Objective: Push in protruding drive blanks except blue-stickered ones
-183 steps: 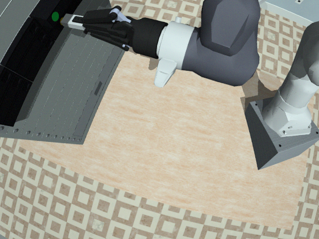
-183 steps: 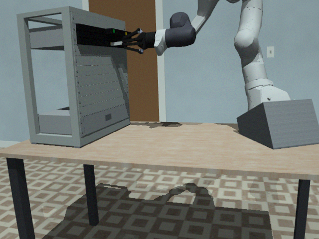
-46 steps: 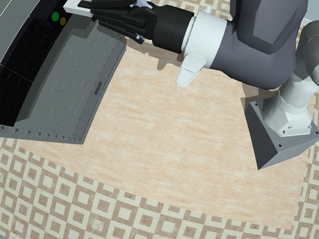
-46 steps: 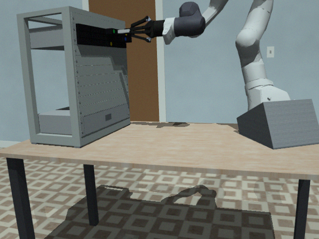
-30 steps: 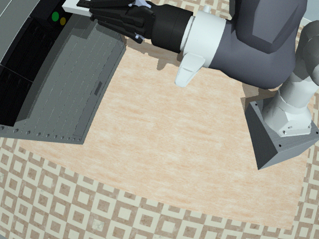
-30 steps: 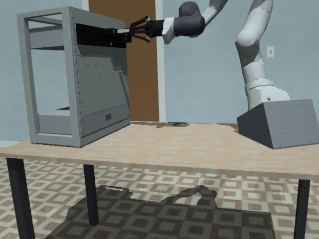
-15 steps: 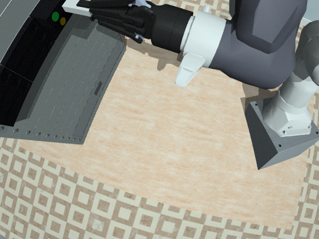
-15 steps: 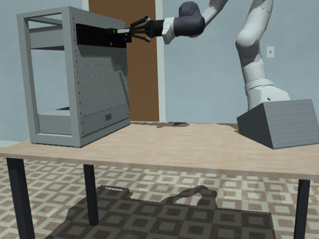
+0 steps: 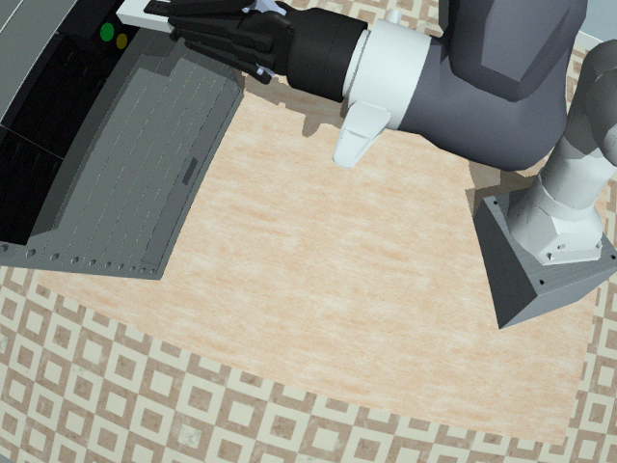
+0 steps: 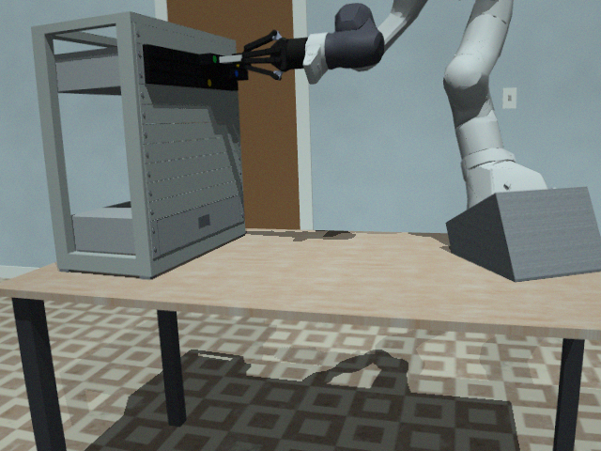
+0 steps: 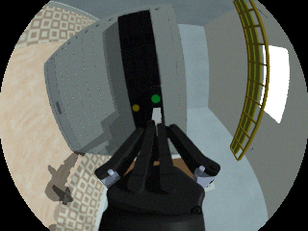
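Observation:
The grey rack (image 10: 140, 146) stands on the table's left side, with a black drive panel (image 10: 189, 72) across its top front. A pale drive blank (image 10: 226, 59) sticks out of that panel beside a green sticker (image 10: 214, 58); it also shows in the overhead view (image 9: 142, 13). My gripper (image 10: 240, 60) is shut on the blank's outer end. It shows too in the overhead view (image 9: 167, 17) and in the wrist view (image 11: 156, 130). A yellow sticker (image 10: 208, 82) and a blue sticker (image 10: 236, 73) sit lower on the panel.
The robot's grey base block (image 10: 526, 233) stands on the table's right side. Grey slatted panels (image 10: 193, 164) cover the rack's lower front. A brown door (image 10: 267, 146) is behind the rack.

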Robot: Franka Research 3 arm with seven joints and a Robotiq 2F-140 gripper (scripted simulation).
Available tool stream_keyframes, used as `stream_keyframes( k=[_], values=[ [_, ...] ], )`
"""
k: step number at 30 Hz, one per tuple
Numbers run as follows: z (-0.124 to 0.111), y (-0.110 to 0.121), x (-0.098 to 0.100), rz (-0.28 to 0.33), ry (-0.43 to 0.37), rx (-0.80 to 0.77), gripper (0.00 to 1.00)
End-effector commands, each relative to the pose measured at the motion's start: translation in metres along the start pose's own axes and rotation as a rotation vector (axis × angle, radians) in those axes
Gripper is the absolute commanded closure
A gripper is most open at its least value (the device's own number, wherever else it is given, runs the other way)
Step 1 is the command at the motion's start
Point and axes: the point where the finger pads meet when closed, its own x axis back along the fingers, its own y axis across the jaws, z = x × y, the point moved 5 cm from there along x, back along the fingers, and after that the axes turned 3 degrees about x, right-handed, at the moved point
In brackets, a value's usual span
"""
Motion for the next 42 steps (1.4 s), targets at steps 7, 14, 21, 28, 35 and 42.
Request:
stream_keyframes(
  k=[7,14,21,28,35,42],
  values=[
    [-0.001,-0.001,-0.006,-0.001,0.0,0.007,1.0],
    [-0.001,-0.001,-0.007,-0.001,0.0,0.007,1.0],
    [-0.002,0.001,-0.016,-0.001,0.0,0.007,1.0],
    [-0.002,0.001,-0.016,-0.001,0.0,0.007,1.0],
    [-0.003,0.001,-0.02,-0.001,0.0,0.007,1.0],
    [-0.004,0.002,-0.026,-0.001,0.0,0.007,1.0]
  ],
)
